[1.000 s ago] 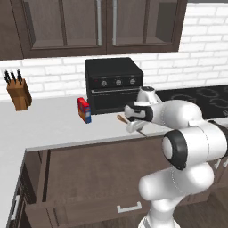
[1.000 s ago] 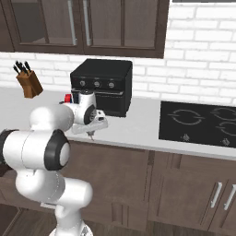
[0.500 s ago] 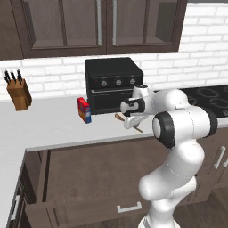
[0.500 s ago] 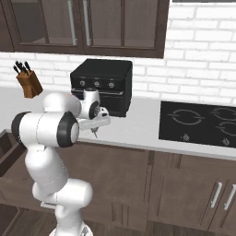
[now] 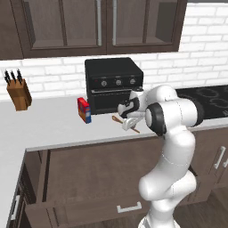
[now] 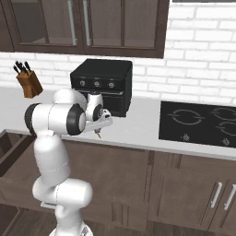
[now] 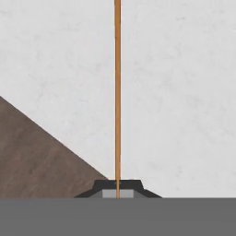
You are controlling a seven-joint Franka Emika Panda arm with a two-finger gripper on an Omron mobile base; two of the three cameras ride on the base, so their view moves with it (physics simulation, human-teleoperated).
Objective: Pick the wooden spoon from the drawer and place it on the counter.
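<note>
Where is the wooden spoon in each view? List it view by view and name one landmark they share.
Left base view: the wooden spoon pokes out left of the gripper, in front of the black oven.
Right base view: hidden behind the arm; I cannot pick it out.
Hand view: its thin handle runs straight up the middle.
Shared landmark: the counter.

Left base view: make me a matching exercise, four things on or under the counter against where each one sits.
Things:
1. knife block
2. red box
3. wooden spoon
4. drawer

Places:
A. pulled out below the counter
B. at the gripper, in front of the black oven
C. far left of the counter, by the brick wall
D. standing just left of the oven

Pairs: 1-C, 2-D, 3-B, 4-A
</note>
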